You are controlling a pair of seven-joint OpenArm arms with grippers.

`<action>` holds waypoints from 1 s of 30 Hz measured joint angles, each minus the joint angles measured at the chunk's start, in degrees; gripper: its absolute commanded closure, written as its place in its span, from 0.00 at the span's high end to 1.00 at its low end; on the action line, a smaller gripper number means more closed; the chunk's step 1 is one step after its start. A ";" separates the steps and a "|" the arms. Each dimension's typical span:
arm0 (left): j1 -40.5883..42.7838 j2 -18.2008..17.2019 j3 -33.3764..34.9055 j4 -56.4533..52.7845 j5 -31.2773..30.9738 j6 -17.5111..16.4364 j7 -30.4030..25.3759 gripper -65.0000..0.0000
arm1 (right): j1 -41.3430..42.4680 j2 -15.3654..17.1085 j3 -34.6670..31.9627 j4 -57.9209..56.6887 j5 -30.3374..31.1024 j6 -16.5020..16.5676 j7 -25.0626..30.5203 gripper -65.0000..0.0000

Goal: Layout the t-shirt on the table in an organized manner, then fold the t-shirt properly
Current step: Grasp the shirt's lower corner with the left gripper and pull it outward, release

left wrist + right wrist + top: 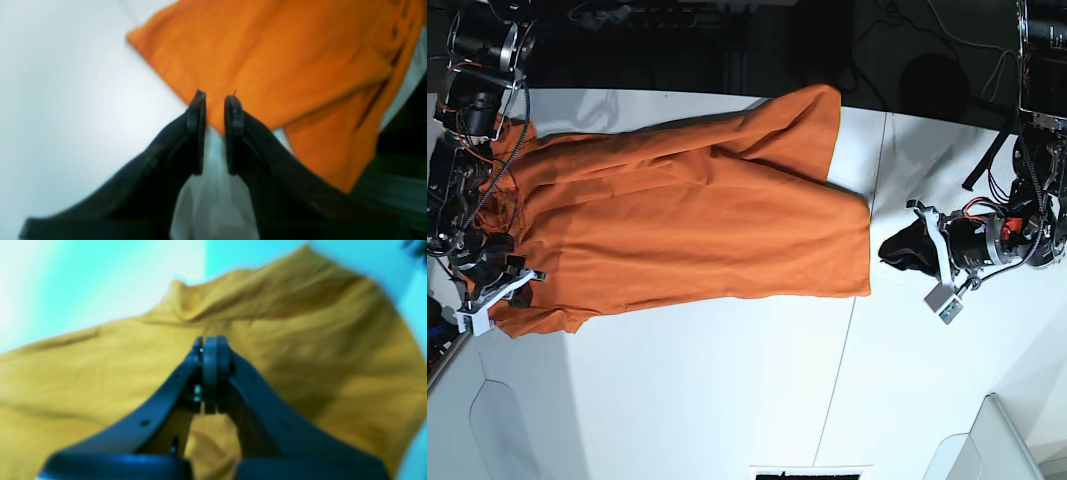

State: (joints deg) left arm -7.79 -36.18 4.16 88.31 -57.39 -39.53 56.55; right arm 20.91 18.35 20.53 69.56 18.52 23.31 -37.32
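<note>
The t-shirt (697, 220) lies mostly spread on the worktop (727, 400), unfolded; left jaws slightly parted and empty, right jaws pressed together.

The t-shirt (697, 215) is plain bright orange, without pattern. The desk (727, 390) is smooth white with a thin dark seam. Both grippers look black, though the wrist views are blurred.

Both wrist views are blurred. The bright orange fabric t-shirt (687, 215) is cut off by their edges, and its collar end is partly hidden behind the right arm.
</note>
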 measured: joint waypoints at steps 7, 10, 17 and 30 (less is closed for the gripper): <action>1.05 2.51 0.00 4.35 0.59 0.00 -0.11 0.20 | -13.40 0.72 8.44 11.78 8.72 1.33 -5.29 0.00; 0.96 5.29 1.27 3.41 2.69 -0.04 -3.13 0.20 | -19.98 0.09 11.98 16.15 12.74 3.54 -6.71 0.00; -1.07 9.33 8.72 -4.70 14.01 0.00 -9.55 0.20 | -31.89 0.66 17.46 21.51 14.86 3.96 -7.41 0.00; -14.58 14.86 11.52 -28.72 25.64 -1.29 -16.63 0.20 | -35.82 0.90 17.00 16.79 13.05 6.75 -5.70 0.00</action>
State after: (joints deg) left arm -22.37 -21.32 15.68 59.59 -31.75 -40.82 39.92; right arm -14.92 19.25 37.54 86.35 31.57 30.06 -43.03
